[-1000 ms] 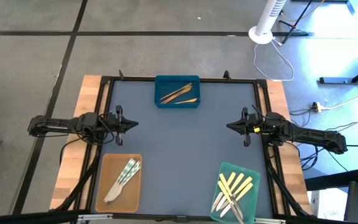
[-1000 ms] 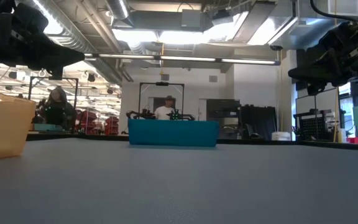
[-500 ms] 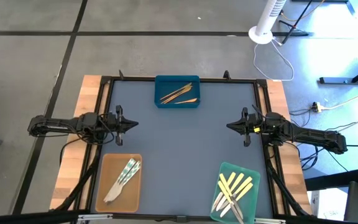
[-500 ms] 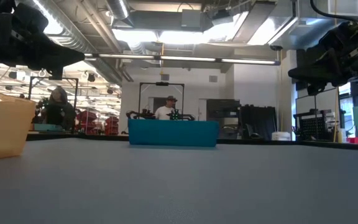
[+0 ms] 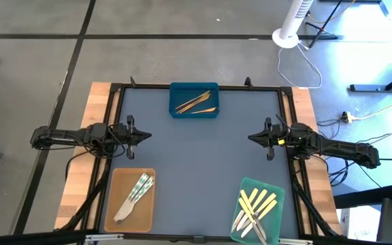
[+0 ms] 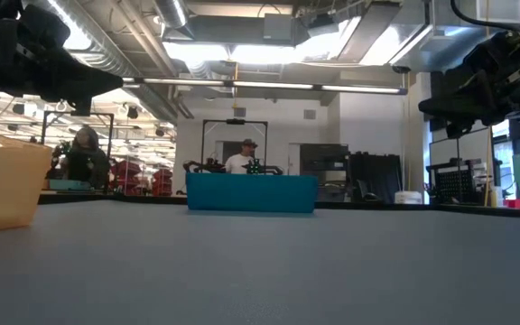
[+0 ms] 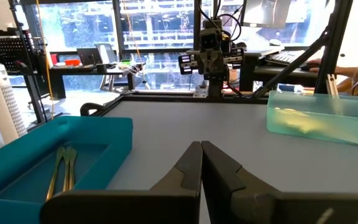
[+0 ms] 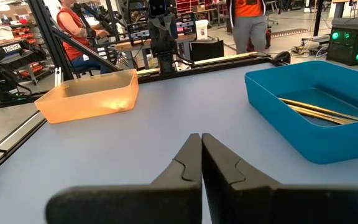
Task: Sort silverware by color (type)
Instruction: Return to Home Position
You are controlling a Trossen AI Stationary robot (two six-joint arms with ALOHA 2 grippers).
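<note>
Nothing has moved over the last second. The left gripper [image 5: 145,135] stays parked at the left edge of the tabletop [image 5: 203,160], fingers pressed together on nothing. Silvery utensils [image 5: 136,194] lie in the tan tray [image 5: 118,182] at the near-left corner. Brown utensils [image 5: 194,103] lie in the blue tray [image 5: 173,102] at mid far edge. Yellow utensils [image 5: 257,204] lie in the green tray [image 5: 265,184] at the near-right corner. The right gripper [image 5: 250,138] is parked at the right edge, likewise closed and empty. No piece lies loose, so the sort appears complete.
</note>
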